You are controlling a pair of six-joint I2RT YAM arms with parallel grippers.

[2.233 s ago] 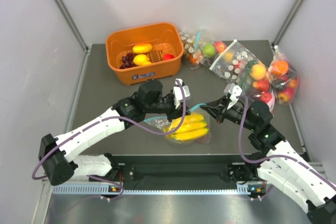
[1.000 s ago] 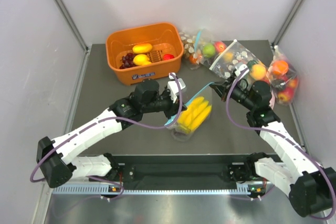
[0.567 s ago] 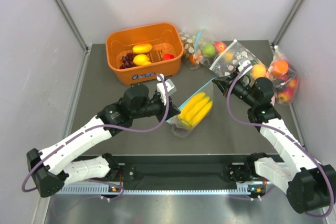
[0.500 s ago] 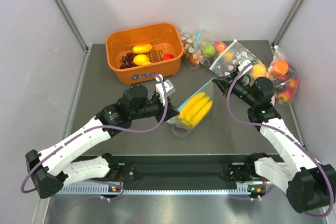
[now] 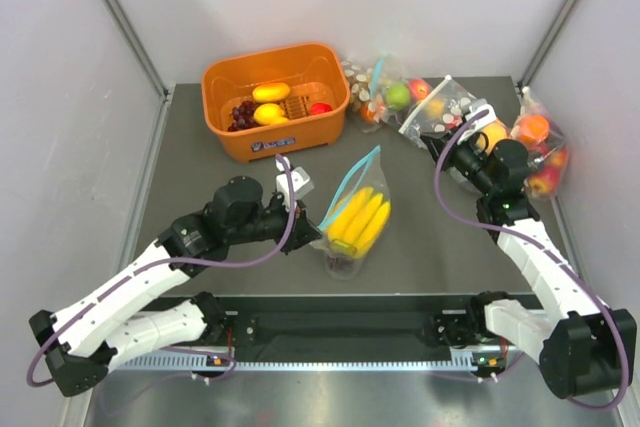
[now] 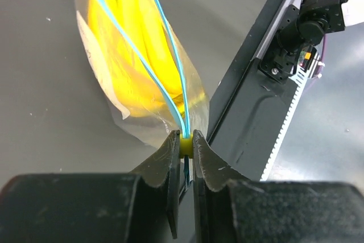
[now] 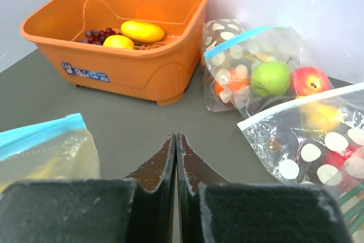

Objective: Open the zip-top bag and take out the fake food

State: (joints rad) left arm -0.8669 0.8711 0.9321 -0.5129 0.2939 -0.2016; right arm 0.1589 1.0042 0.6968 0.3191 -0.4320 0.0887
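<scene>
The zip-top bag (image 5: 352,232) lies mid-table with a bunch of yellow bananas (image 5: 358,220) inside. Its two light blue zip strips (image 6: 142,61) spread apart away from the slider. My left gripper (image 5: 316,231) is shut on the small yellow slider (image 6: 186,145) at the bag's near-left corner (image 6: 186,143). My right gripper (image 5: 437,143) is shut and empty (image 7: 176,138), above the table and apart from the bag's far corner (image 7: 42,135). Dark grapes (image 5: 241,113) lie in the orange basket; a few show at the bottom of the bag.
The orange basket (image 5: 276,143) with oval yellow fruits stands at the back left (image 7: 145,75). Bags of apples and oranges (image 7: 256,69) and a clear white-dotted bag (image 7: 318,140) crowd the back right. The black front rail (image 6: 267,95) runs close in front of the bag.
My right gripper has let go of the bag's far corner and drawn back to the right. My left gripper pulled the slider left and nearer; the zip strips have parted.
</scene>
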